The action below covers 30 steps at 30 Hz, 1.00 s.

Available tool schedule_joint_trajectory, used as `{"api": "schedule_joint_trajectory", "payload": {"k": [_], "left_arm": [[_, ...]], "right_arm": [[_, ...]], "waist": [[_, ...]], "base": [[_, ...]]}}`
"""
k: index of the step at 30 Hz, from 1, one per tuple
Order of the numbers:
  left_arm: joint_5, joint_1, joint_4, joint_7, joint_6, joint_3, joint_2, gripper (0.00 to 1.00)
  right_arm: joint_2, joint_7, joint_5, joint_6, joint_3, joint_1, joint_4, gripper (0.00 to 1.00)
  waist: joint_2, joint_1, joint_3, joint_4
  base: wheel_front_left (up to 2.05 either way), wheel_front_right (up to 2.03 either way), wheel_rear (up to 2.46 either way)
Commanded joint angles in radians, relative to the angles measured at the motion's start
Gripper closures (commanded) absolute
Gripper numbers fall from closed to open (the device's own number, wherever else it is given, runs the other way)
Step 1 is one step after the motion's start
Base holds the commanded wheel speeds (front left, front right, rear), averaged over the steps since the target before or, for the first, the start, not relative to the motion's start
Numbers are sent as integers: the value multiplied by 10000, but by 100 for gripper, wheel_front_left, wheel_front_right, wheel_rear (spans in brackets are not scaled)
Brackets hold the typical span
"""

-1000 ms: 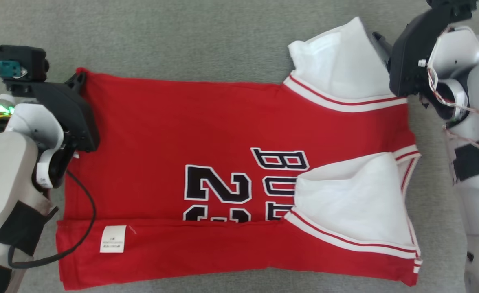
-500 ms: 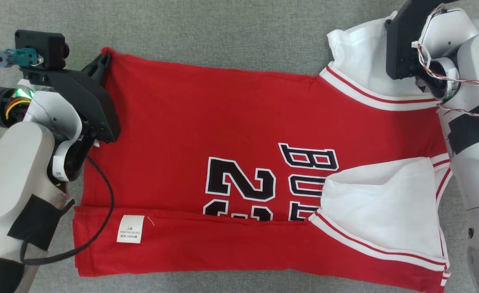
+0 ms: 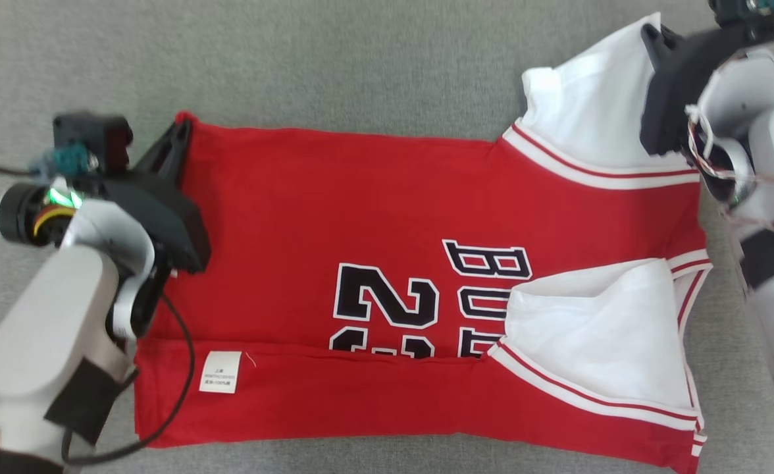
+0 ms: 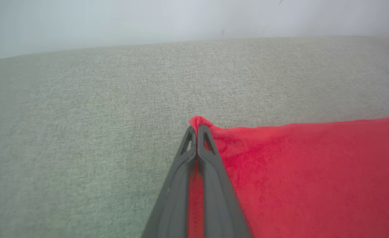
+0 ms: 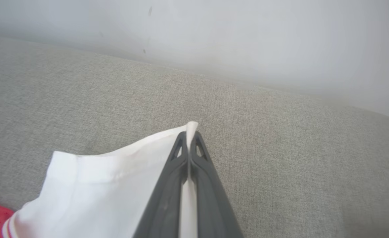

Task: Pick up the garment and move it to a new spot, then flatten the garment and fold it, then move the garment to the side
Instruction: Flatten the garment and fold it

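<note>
- Jersey [image 3: 334, 210] lies flat on grey fabric [image 3: 295, 59], near edge folded over.
- Left gripper [image 4: 196, 130] clamps its far left red corner.
- Right gripper [image 5: 188, 135] clamps its far right white corner.

lettering [image 3: 486, 263] on the garment [image 3: 295, 197] is half hidden under a fold [image 3: 361, 395].

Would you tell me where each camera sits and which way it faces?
Head view: on the head, looking down at the red-and-white basketball jersey on grey fabric; both pale forearms show.
Left wrist view: on that wrist, along its shut jaws pinching the jersey's red corner.
Right wrist view: likewise, its shut jaws pinching the white sleeve.
Shared with head view: that sleeve.
</note>
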Motion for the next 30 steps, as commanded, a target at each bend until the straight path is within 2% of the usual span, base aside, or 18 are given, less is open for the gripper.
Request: {"api": "schedule_joint_trajectory", "payload": {"k": [1, 7, 10, 11, 18, 24, 30], "left_arm": [[143, 204, 4, -129, 32, -13, 71, 100], [1129, 1224, -297, -1357, 460, -542, 333, 100], [1269, 1834, -570, -1878, 597, -664, 407, 100], [1310, 2256, -763, -2201, 676, -695, 479, 100], [1386, 3367, -1231, -3200, 975, -643, 640, 100], [1413, 3930, -1115, -3661, 884, -709, 747, 100], [1228, 4491, -809, -3961, 839, -469, 697, 100]], "right_arm": [[-117, -114, 129, -25, 39, 248, -187, 100], [-747, -607, 1636, -26, -219, 2459, -2548, 100], [-1068, -495, 2025, -24, -390, 3864, -4083, 100], [-1188, -397, 2244, -24, -663, 4774, -5033, 100], [-1110, 554, 2513, -24, -1781, 7515, -7936, 100], [-986, 1824, 2805, -24, -2275, 9129, -9523, 100], [-865, 2809, 3021, -24, -2353, 10037, -10131, 100]], "waist": [[0, -1, -357, 32], [0, -1, -1115, 30], [0, -1, -1390, -30], [0, -1, -1540, -64], [0, -1, -1912, -147], [0, -1, -2078, -311], [0, -1, -2151, -422]], "base": [[0, 0, 0], [0, 0, 0], [0, 0, 0], [0, 0, 0], [0, 0, 0], [0, 0, 0], [0, 0, 0]]}}
